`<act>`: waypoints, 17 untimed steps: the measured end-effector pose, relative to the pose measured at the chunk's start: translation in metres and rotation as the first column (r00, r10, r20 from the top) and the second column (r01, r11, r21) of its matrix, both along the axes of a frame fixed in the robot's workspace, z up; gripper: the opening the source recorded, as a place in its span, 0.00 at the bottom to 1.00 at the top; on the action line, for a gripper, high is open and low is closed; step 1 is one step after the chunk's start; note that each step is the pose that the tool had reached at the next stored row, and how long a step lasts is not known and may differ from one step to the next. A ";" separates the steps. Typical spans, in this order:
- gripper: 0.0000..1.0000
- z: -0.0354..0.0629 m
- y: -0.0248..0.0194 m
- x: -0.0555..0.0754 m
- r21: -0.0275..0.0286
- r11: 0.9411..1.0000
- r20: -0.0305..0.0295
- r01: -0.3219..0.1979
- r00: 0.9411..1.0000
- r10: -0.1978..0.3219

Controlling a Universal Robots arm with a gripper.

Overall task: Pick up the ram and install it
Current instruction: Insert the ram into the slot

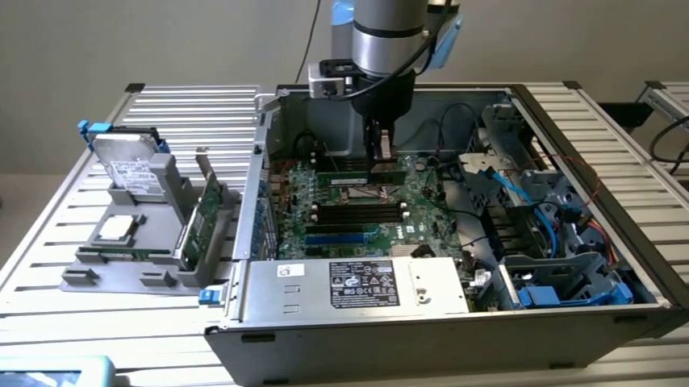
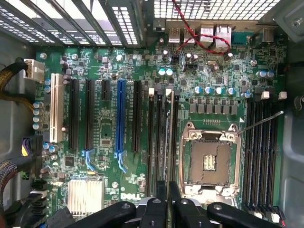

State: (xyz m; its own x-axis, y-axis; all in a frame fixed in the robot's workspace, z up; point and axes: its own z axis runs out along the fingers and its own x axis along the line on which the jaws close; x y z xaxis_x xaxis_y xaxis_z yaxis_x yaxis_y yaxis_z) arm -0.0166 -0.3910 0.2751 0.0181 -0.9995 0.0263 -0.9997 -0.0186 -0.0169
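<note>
My gripper (image 1: 379, 160) reaches down into the open computer case (image 1: 250, 201), low over the green motherboard (image 1: 409, 234). In the wrist view the black fingers (image 2: 154, 209) are shut on the ram (image 2: 167, 137). The ram is seen edge-on as a thin stick running away from the gripper (image 2: 167, 192). It lies in line with the row of black memory slots (image 2: 152, 142) beside the processor socket (image 2: 211, 159). From the exterior view the ram (image 1: 353, 176) shows as a green strip under the fingers. I cannot tell whether it rests in a slot or hangs just above.
A grey holder (image 1: 119, 266) on the exterior view's left carries a hard drive (image 1: 129, 173) and a wider green expansion card (image 1: 205, 218). The power supply (image 1: 356, 282) fills the case front. Blue cables (image 1: 517, 189) and drive bays crowd the exterior view's right. Red wires (image 2: 199, 38) cross the board's far edge.
</note>
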 end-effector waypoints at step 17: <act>0.14 -0.0053 0.0000 0.000 -0.027 1.000 -0.005 0.000 1.000 0.000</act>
